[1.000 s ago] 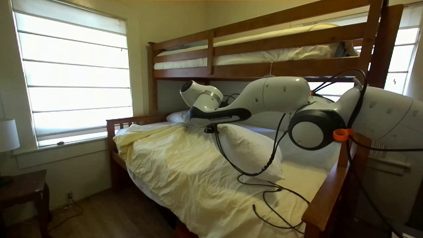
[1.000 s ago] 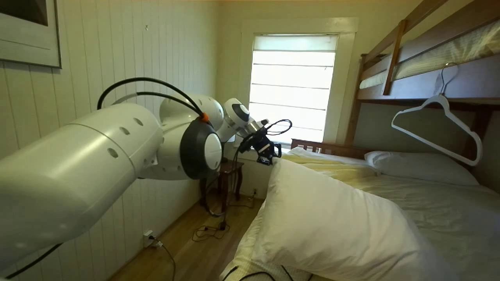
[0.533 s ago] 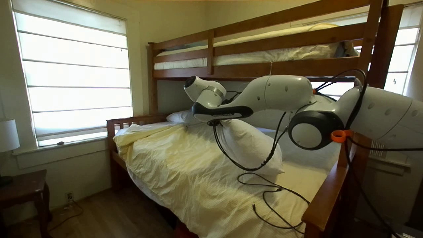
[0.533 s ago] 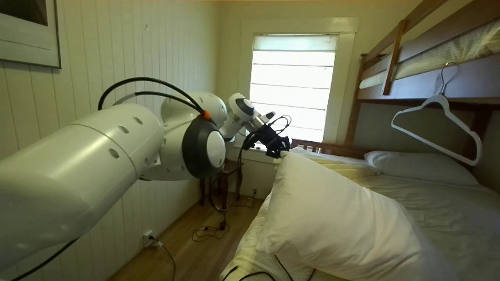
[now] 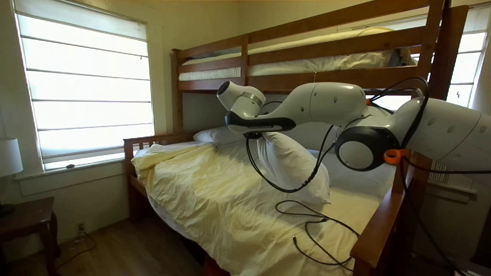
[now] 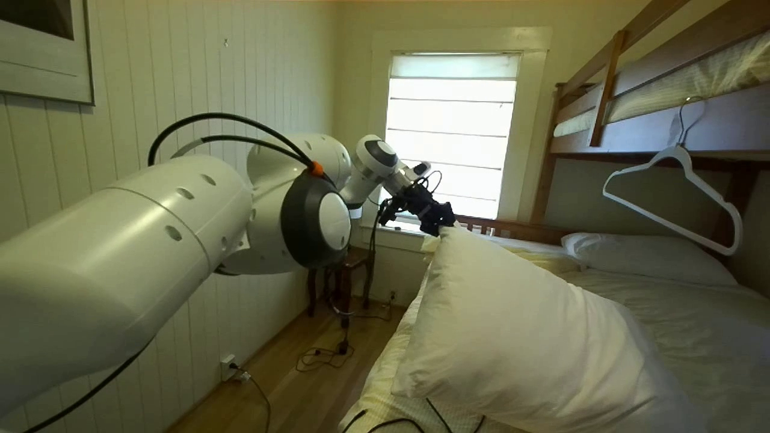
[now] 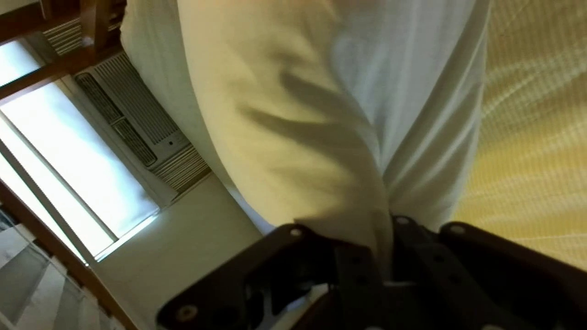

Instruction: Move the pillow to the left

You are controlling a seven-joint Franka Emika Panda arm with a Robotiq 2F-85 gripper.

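The white pillow (image 6: 511, 325) is on the lower bed, tilted, with one corner raised. It also shows in an exterior view (image 5: 291, 165), partly behind the arm's hanging cables. My gripper (image 6: 446, 225) is shut on the raised corner and holds it above the bed; the rest of the pillow slopes down to the mattress. In the wrist view, the jaws (image 7: 383, 250) pinch the gathered pillow cloth (image 7: 284, 119) between them. In an exterior view, the forearm hides most of the gripper.
Another white pillow (image 6: 649, 257) lies at the bed's far end. A loose black cable (image 5: 307, 226) lies on the yellow cover (image 5: 199, 191). The upper bunk rail (image 5: 333, 79) runs above the arm. A white hanger (image 6: 677, 198) hangs from it. The wooden footboard (image 5: 378, 230) stands near.
My gripper has risen, moving up and to the right in both exterior views. The held pillow corner has risen with it, and the pillow has shifted slightly right.
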